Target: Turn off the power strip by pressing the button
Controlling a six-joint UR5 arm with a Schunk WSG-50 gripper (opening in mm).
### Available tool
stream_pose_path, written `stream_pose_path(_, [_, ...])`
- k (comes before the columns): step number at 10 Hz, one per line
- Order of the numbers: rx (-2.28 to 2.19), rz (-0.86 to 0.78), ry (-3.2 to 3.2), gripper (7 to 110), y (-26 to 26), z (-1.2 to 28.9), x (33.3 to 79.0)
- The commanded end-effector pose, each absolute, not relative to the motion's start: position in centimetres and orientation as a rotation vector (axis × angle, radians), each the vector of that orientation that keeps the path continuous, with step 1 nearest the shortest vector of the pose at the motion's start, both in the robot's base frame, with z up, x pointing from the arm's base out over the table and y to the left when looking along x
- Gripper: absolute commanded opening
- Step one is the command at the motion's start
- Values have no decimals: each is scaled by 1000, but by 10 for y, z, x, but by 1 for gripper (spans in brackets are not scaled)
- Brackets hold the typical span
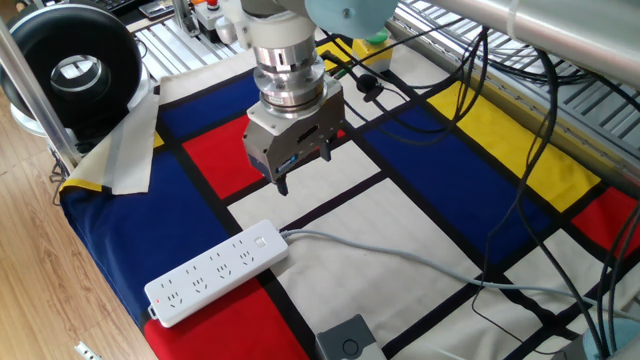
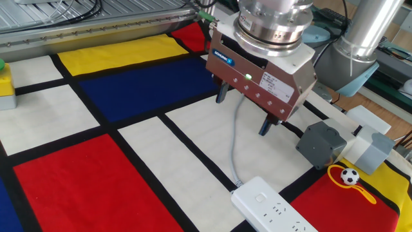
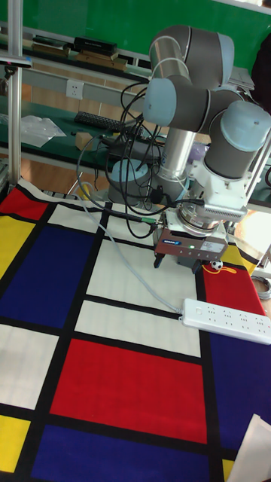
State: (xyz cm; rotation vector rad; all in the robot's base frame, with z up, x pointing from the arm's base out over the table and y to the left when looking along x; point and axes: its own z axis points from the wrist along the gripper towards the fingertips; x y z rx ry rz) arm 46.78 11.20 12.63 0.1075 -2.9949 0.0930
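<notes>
power strip [image 2: 277, 209]: cut by bottom edge | button: too small to tell

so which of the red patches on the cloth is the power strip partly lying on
The red patch at the near table edge, beside the grey box. The power strip overlaps its corner; the other red patch lies further back, under the gripper.

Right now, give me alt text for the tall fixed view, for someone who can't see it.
A grey and blue UR5 arm holds its gripper above a tablecloth of red, blue, yellow and white blocks, its fingers spread apart. A white power strip lies on the cloth just below and to the right, untouched.
</notes>
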Motion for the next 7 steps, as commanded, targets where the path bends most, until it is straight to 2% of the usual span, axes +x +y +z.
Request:
stream_pose_path(1, [144,52,-2993,44,115,126,464])
stream_pose_path(3, [267,23,-2985,44,117,121,469])
stream_pose_path(5, [407,-139,-2980,44,140,115,475])
stream_pose_path(7, [299,-36,-2986,44,123,118,474])
